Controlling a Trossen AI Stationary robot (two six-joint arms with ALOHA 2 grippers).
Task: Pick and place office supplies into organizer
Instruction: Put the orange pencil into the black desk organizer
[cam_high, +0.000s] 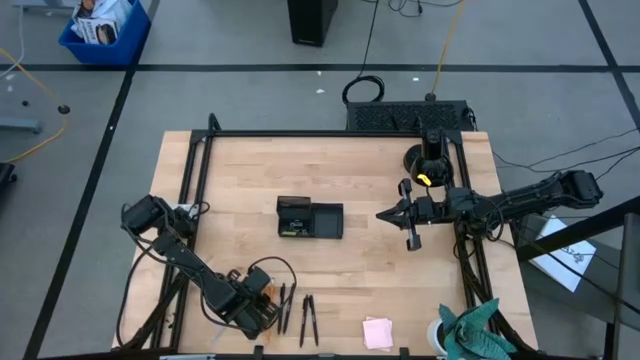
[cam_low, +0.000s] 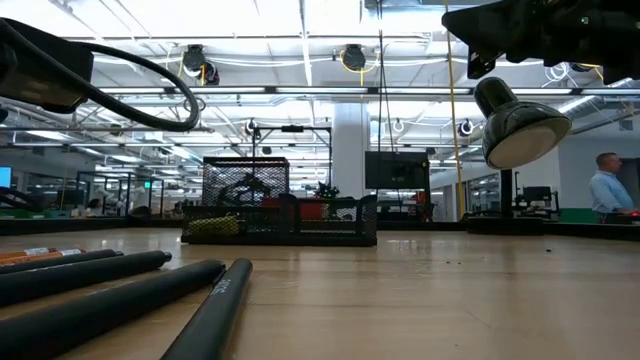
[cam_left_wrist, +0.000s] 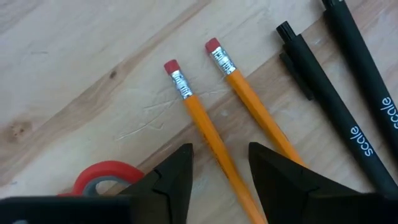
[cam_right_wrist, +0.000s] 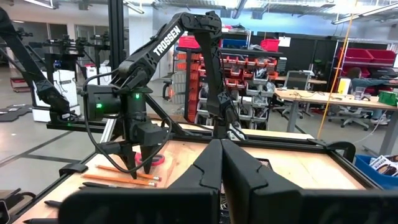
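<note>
I judge the job barely begun: the organizer (cam_high: 310, 218) sits near the middle of the counter (cam_high: 240, 170), and from above I make out only something small and yellowish in its left compartment, though I cannot tell what it is at this range. Most of the supplies lie loose along the near edge. My left claw (cam_left_wrist: 221, 171) hangs low over the two orange pencils (cam_left_wrist: 211, 134), its fingers parted and straddling the shaft of one pencil without yet pinching it, so I read this as the start of a pick and nothing is gripped. The black pens (cam_left_wrist: 336, 99) lie just beside the pencils on the right, and a curve of the red-handled scissors (cam_left_wrist: 102, 174) shows close to the claw on the other side. The pink sticky-note pad (cam_high: 377, 332) rests farther right along the near edge, untouched. My right claw (cam_right_wrist: 221, 165) waits clenched and empty above the right half of the counter, right of the organizer. The counter is pale wood planking framed by a black rail, with a teal cloth (cam_high: 475, 328) bunched at its near right corner. Beyond lies an open workshop with grey flooring, bright ceiling lights, shelving with red bins, and a person (cam_low: 607, 190) standing far off to the right.
</note>
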